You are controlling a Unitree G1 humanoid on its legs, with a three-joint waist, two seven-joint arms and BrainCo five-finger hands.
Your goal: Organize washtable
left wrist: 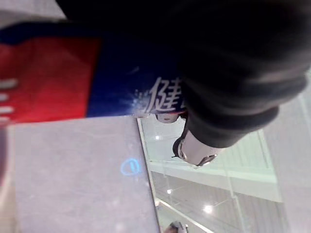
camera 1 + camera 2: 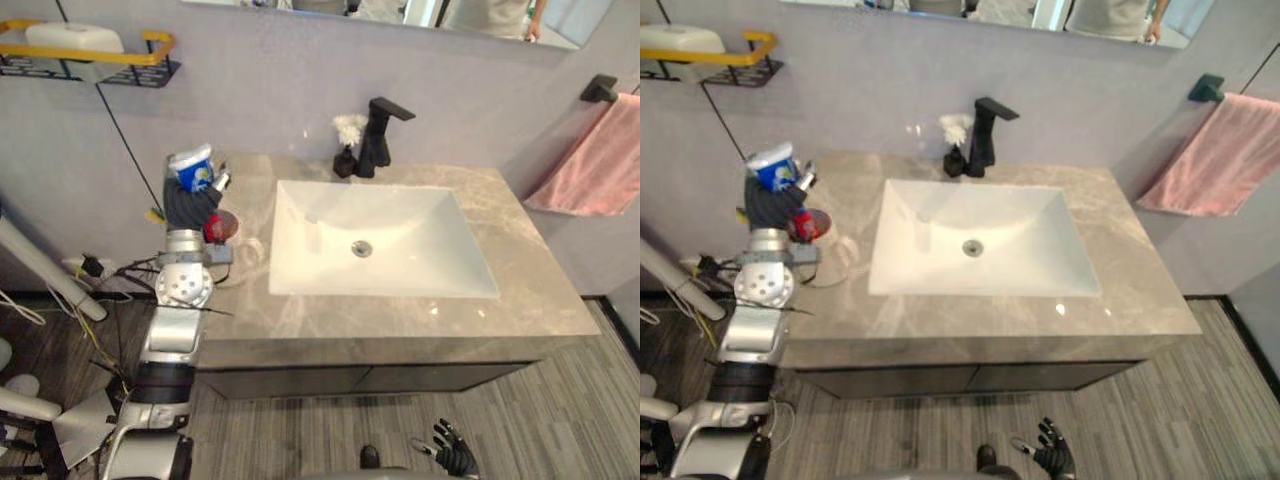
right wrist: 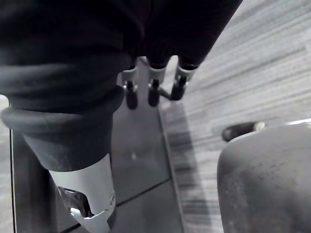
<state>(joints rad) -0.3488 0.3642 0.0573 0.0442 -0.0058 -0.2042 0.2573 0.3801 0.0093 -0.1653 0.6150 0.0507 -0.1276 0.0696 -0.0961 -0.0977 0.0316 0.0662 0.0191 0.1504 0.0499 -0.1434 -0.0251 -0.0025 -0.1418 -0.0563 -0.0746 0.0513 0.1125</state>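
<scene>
The left hand [image 2: 190, 205] grips a red and blue tube [image 2: 193, 170]; next it likely needs a tidy spot.

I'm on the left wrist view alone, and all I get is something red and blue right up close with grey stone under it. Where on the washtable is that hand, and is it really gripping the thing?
Observer: The left hand is at the left end of the countertop, beside the sink, with its fingers curled round a blue and white packet held upright.
Operator: And the other hand, is it anywhere near the counter?
Observer: No. The right hand hangs low over the floor in front of the cabinet, fingers relaxed and empty.
</scene>
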